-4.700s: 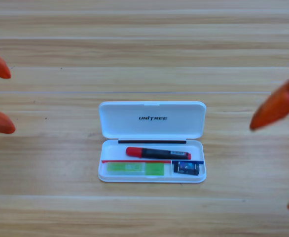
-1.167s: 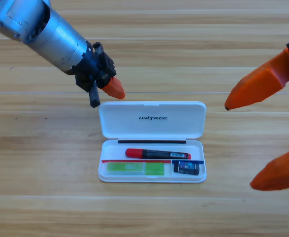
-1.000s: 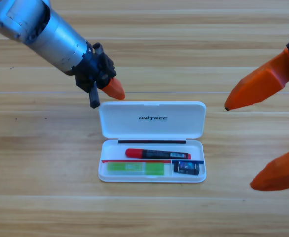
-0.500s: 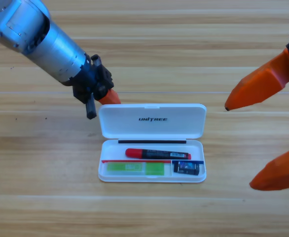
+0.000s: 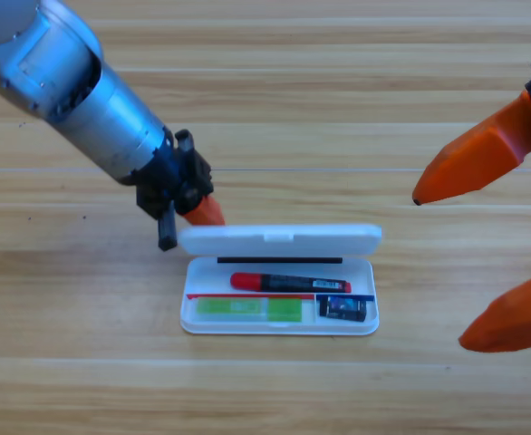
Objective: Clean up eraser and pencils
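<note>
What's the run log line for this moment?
left gripper behind case lid, lid half-raised | pencils, eraser in case | right gripper open, waiting right edge

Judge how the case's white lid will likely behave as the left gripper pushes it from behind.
The lid looks rigid and hinged to the tray, so it should swing shut rather than flex. The left gripper touches only its left corner, so the light-looking case may slide or twist.

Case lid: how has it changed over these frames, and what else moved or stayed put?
The lid has swung up from lying flat open and now stands partly raised over the case. The left gripper came in from the left edge and now sits behind the lid's left corner. The right gripper shifted inward, then held. The red-ended pencil, green pencil and eraser stayed inside.
</note>
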